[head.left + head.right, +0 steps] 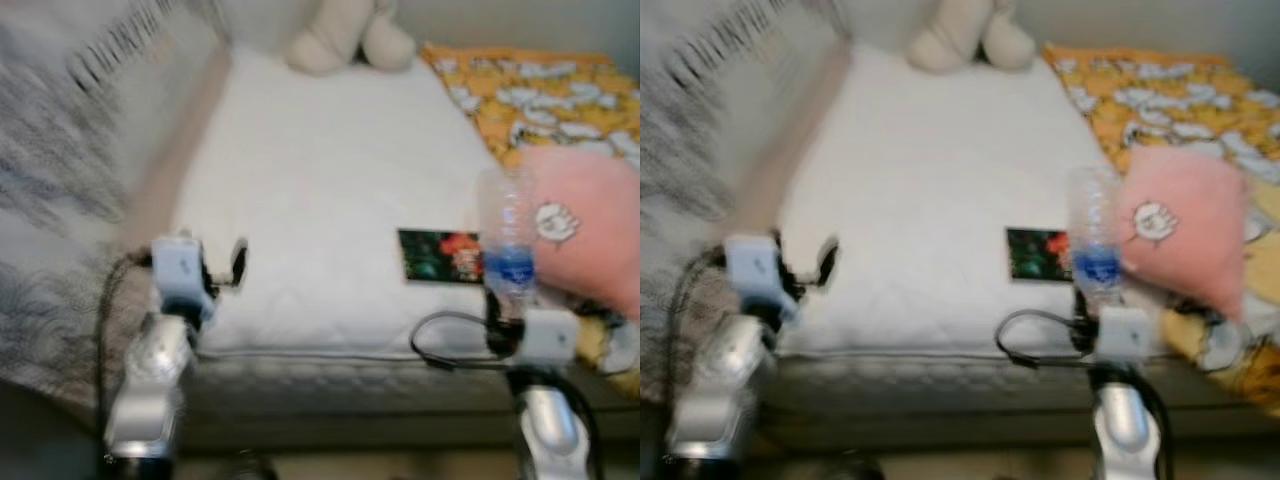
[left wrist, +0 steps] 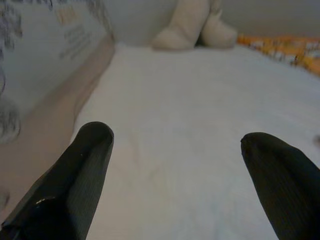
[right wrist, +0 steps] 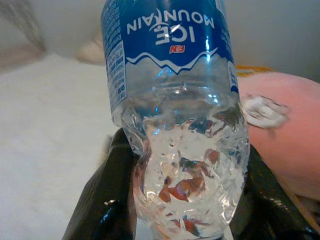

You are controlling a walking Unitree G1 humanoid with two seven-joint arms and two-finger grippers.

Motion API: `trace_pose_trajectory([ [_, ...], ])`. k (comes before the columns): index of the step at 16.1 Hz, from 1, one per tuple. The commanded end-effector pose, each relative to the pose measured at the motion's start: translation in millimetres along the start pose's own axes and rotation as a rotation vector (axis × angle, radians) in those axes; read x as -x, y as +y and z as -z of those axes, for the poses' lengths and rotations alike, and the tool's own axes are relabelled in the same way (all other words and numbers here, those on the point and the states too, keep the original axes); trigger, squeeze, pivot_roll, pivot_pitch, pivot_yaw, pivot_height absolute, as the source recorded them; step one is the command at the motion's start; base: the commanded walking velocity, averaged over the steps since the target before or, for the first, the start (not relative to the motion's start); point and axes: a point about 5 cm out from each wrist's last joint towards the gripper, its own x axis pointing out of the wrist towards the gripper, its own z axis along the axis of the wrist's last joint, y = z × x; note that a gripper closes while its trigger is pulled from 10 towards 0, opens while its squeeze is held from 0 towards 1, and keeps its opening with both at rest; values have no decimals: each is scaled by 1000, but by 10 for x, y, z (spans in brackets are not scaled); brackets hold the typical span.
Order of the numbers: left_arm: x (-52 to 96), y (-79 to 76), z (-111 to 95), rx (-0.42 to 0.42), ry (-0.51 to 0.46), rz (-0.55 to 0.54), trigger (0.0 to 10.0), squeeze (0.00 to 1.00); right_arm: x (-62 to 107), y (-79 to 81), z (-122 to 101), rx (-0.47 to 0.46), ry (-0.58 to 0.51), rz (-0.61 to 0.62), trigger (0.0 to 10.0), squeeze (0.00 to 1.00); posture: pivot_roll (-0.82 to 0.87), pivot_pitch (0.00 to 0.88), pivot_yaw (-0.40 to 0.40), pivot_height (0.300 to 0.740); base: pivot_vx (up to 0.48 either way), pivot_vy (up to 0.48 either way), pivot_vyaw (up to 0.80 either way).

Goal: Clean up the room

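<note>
At lower right, the right gripper (image 3: 185, 200) clamps a light, slippery, crushable water bottle (image 1: 507, 250) low; the left gripper (image 2: 175, 165) gapes.

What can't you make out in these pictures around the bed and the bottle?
- Card on the bed: head views too blurred to read its print.
- Bottle in the right gripper: top cut off by the right wrist view's edge.
- Plush toy: upper part cut off by the frame edge.
- Pink pillow: hides the blanket behind it.
</note>
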Motion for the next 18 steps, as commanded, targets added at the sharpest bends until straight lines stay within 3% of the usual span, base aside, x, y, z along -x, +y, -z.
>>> trace_pose_trajectory([
  [1, -50, -22, -27, 13, -16, -2, 10000, 0, -90, -30, -111, -17, -28, 8, 10000, 0, -120, 0, 10, 740, 0, -480, 0],
  [6, -62, -135, -53, 35, -61, 44, 10000, 0, -228, -39, -117, -45, 15, -16, 10000, 0, -113, 0, -10, 740, 0, -480, 0],
  [14, -59, -165, -32, 24, -56, 73, 10000, 0, -182, 64, -20, -95, 74, -41, 10000, 0, -115, 0, 18, 740, 0, -480, 0],
  [18, -72, 5, 127, 80, 19, 2, 10000, 0, -125, 54, 27, -122, 106, -29, 10000, 0, -125, 0, 23, 740, 0, -480, 0],
])
